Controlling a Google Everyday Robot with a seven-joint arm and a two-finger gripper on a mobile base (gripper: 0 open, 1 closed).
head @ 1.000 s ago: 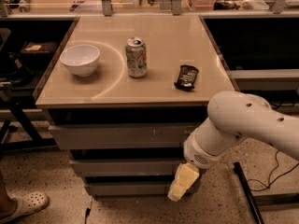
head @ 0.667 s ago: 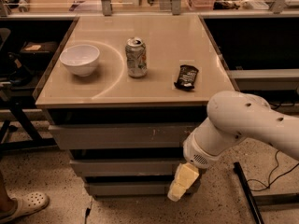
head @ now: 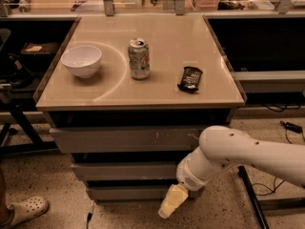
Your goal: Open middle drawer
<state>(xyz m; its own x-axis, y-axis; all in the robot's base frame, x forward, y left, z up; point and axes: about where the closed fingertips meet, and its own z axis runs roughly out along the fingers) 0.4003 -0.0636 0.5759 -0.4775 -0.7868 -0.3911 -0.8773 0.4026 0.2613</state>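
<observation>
The middle drawer (head: 126, 171) is the plain grey front second from the top in the cabinet under the tan tabletop (head: 157, 87). None of its inside shows. Above it is the taller front with pale scratch marks (head: 128, 140), and below it the lowest, narrow front (head: 126, 192). My gripper (head: 171, 202), pale yellow at the end of the white arm (head: 228, 154), hangs low in front of the cabinet's lower right. It sits at the level of the lowest front, just below the middle drawer's right end. The arm hides the right ends of the lower two fronts.
On the tabletop stand a white bowl (head: 82, 60), a soda can (head: 138, 58) and a dark snack packet (head: 190, 78). A foot in a white clog (head: 24, 211) is on the floor at the left. Cables (head: 286, 125) lie on the floor at the right. Dark shelving flanks the cabinet.
My arm has dropped and swung left, bringing the gripper lower and further left across the cabinet's lower fronts. The drawers and tabletop items have not moved.
</observation>
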